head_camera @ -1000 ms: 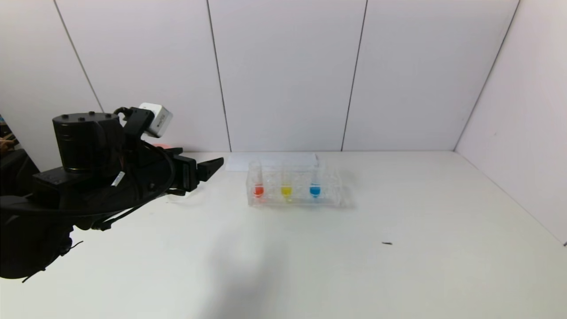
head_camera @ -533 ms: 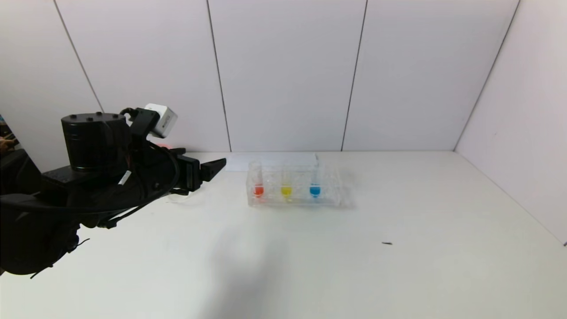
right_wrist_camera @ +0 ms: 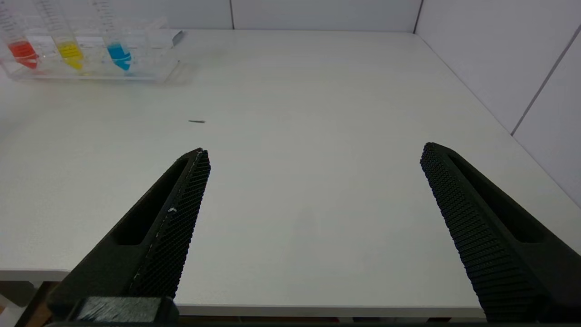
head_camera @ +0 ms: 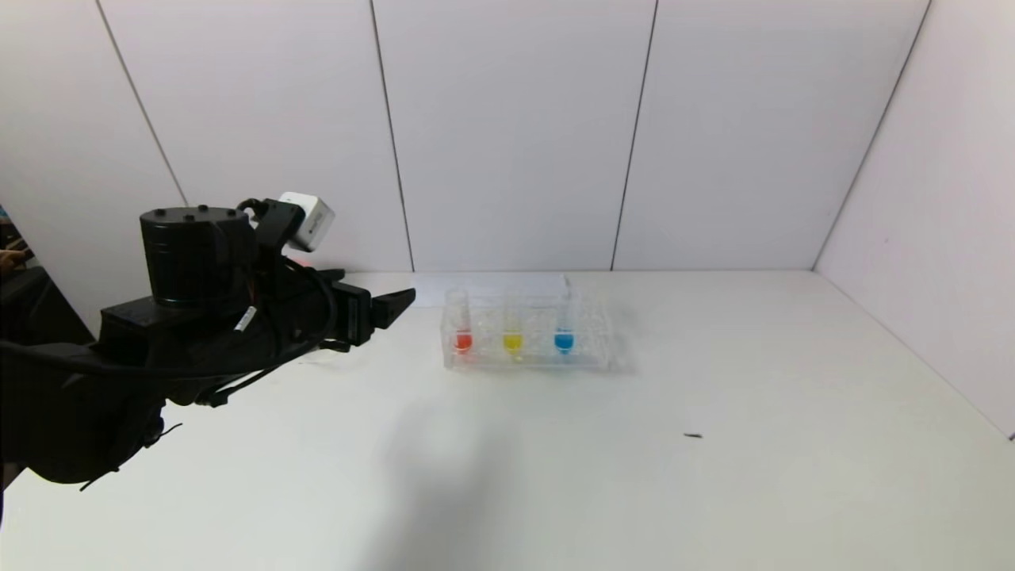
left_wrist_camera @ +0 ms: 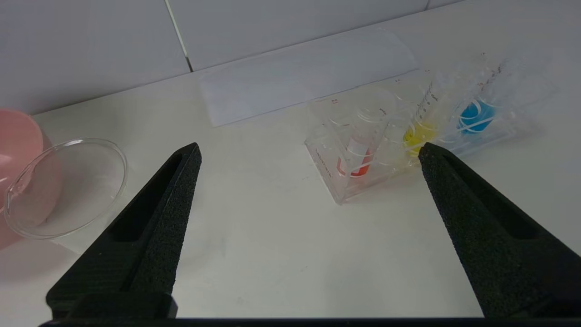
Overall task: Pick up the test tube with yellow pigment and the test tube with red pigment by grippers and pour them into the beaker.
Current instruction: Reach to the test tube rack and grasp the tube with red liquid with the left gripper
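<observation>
Left hand (head_camera: 400, 301) is hovering at left-centre of the head view, fingers spread wide and gripping nothing, tips pointing toward the rack (head_camera: 591, 358) at frame centre. Red tube (head_camera: 462, 341), yellow tube (head_camera: 512, 341) and a blue tube (head_camera: 564, 341) are standing upright in the rack, red nearest the hand. In the left wrist view the red tube (left_wrist_camera: 358, 156) is sitting between the finger lines, with the beaker (left_wrist_camera: 63, 188) at the left edge, just in front of a pink bowl (left_wrist_camera: 16, 145). Right hand (right_wrist_camera: 313, 154) is waiting released at the near edge of the tabletop (right_wrist_camera: 317, 113), well apart from the rack. Judgement: approach step. To do it well, centre on one tube only, come in above the rack rim, close on the bare glass above the liquid, lift straight up to clear the slot, and keep the tube vertical until it is over the beaker.
</observation>
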Available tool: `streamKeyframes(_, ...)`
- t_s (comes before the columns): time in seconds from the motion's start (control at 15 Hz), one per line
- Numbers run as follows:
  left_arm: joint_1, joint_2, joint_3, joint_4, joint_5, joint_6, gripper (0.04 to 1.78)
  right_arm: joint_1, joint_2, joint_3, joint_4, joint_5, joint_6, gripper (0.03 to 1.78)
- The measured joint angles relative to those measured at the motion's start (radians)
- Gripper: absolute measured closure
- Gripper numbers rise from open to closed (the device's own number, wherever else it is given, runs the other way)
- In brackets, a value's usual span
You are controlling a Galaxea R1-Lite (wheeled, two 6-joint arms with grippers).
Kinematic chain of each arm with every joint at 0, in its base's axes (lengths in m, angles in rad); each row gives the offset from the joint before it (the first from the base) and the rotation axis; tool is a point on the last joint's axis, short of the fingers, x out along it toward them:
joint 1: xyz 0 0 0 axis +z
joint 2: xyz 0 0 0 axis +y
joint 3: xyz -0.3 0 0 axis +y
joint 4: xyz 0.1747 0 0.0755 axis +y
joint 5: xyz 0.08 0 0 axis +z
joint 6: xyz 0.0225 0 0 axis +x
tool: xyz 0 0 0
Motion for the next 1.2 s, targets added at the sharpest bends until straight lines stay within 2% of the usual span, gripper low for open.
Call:
streamKeyframes(0.33,-0.016,0.082,-0.029,-0.034,0.006,-0.001,0.13,0.000,0.000,0.000,0.000,0.000,0.000,0.11)
streamKeyframes(0.73,-0.073,0.188,0.003,-0.262,0.074,-0.001,0.13,0.000,0.000,0.000,0.000,0.000,0.000,0.11)
streamKeyframes(1.2,-0.126,0.230,0.014,-0.270,0.101,-0.001,0.13,0.000,0.000,0.000,0.000,0.000,0.000,0.11)
